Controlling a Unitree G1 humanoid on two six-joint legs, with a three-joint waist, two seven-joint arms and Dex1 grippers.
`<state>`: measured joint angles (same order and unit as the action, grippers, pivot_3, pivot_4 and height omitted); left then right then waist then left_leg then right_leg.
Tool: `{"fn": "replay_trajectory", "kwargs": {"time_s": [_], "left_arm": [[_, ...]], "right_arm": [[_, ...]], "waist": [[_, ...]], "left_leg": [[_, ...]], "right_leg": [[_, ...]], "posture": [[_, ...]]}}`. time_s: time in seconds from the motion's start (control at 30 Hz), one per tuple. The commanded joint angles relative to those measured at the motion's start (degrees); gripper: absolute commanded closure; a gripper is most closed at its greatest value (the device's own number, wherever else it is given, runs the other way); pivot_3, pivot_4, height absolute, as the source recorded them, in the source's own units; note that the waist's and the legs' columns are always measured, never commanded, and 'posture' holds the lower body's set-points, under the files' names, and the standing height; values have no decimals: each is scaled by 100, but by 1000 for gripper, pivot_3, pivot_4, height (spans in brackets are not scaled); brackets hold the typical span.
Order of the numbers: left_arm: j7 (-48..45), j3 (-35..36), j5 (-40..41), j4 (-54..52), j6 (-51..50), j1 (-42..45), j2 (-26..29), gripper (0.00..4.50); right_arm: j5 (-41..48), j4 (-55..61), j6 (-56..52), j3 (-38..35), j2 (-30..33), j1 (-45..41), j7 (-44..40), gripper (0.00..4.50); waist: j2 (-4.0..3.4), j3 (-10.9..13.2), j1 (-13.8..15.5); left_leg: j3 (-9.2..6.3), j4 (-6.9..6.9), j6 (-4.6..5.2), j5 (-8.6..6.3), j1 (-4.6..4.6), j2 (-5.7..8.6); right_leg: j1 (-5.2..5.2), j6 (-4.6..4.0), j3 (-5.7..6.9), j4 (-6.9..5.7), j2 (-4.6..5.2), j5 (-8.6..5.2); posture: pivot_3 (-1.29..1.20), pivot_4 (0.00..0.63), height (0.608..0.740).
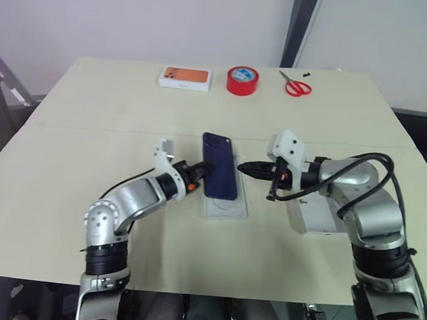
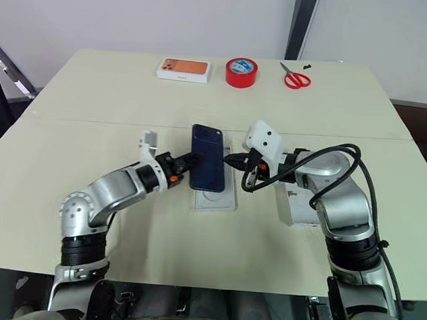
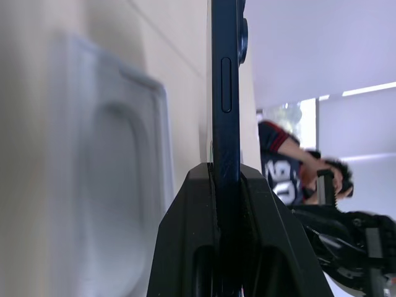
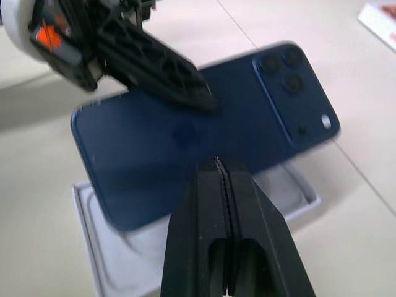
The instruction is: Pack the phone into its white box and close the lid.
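The white item (image 2: 294, 202) on the table (image 1: 96, 114) beneath the right forearm is largely covered by that arm; whether it is the box or the lid cannot be determined. In the left wrist view, the far background is blurred; a person (image 3: 291, 173) in a dark top is visible there, partly cut off by the robot's own hardware.

The phone (image 1: 220, 165) is dark navy, with its camera cluster at the far corner. It is held clear of the table, above a flat white insert (image 1: 224, 204) with an oval recess. The near end of the insert projects from under the phone; the far end is hidden by it.

The left gripper (image 1: 201, 168) pinches the phone at its left long edge. In the left wrist view, the two black fingers (image 3: 260, 247) clamp either face of the phone, which stands edge-on between them.

The right gripper (image 1: 245, 167) has its fingers pressed together with nothing between them. Its tip is just beside the phone's right long edge; contact cannot be confirmed.

At the far edge of the table lie a closed white box with an orange picture top (image 1: 185, 77), a red tape roll (image 1: 242, 80) and red-handled scissors (image 1: 296, 85), all well apart from the phone.
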<state>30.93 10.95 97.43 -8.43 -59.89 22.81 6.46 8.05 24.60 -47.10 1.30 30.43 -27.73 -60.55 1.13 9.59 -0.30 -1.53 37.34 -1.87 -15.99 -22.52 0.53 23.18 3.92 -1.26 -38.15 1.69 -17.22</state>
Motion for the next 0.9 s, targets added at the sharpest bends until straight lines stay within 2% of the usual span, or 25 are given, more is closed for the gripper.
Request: {"fn": "replay_trajectory", "kwargs": {"time_s": [0.03, 0.33, 0.4, 0.43, 0.63, 0.67, 0.73, 0.9], "left_arm": [[-120, -348, -225, 177, 79, 173, -7, 4472], [-235, -521, -205, 297, 64, 202, 216, 4472], [-241, -580, -157, 313, -15, 194, 278, 3532], [-243, -599, -155, 313, -25, 193, 301, 3266], [-214, -607, 93, 193, -15, 141, 467, 295], [-213, -617, 185, 141, -32, 125, 529, 43], [-279, -658, 381, -54, -117, 83, 769, 43], [-681, -700, 644, -628, -399, -15, 1763, 43]], "right_arm": [[215, 190, 88, -46, 110, 80, 235, 4500], [475, 197, 247, 149, 360, 186, 550, 4500], [508, 170, 291, 190, 391, 178, 591, 4500], [528, 154, 310, 209, 406, 170, 611, 4500], [547, 20, 488, 378, 498, 132, 701, 4500], [546, 7, 505, 402, 501, 129, 721, 4500], [530, -23, 514, 453, 511, 118, 779, 4500], [469, -154, 604, 517, 608, 99, 847, 4500]], "waist": [[0, 0, -20], [1, 1, -25], [1, 1, -20], [1, 1, -20], [1, 1, -25], [1, 1, -32], [1, 1, -39], [1, 2, -30]], "left_leg": [[0, 2, 0, 0, 0, 0], [0, 8, 0, 1, -1, 1], [0, 9, 0, 1, -1, 1], [0, 9, 0, 1, -1, 1], [-1, 9, -1, 1, 0, 1], [-1, 10, -1, 2, 0, 0], [-1, 10, -2, 2, 2, 0], [-1, 8, -4, 3, 1, -2]], "right_leg": [[-1, 0, 0, 0, -1, 0], [-5, 0, 0, -1, -1, 0], [-5, 0, 0, 0, -1, 0], [-5, 0, 0, 0, -1, 0], [-7, 0, 1, 0, -1, 0], [-7, 1, 1, 0, -2, 0], [-7, 1, 0, -1, -2, 0], [-6, 1, 0, -1, -3, 0]], "posture": [[0, 150, 740], [0, 150, 740], [0, 150, 740], [0, 150, 740], [0, 150, 740], [0, 150, 740], [0, 150, 740], [0, 150, 740]]}}
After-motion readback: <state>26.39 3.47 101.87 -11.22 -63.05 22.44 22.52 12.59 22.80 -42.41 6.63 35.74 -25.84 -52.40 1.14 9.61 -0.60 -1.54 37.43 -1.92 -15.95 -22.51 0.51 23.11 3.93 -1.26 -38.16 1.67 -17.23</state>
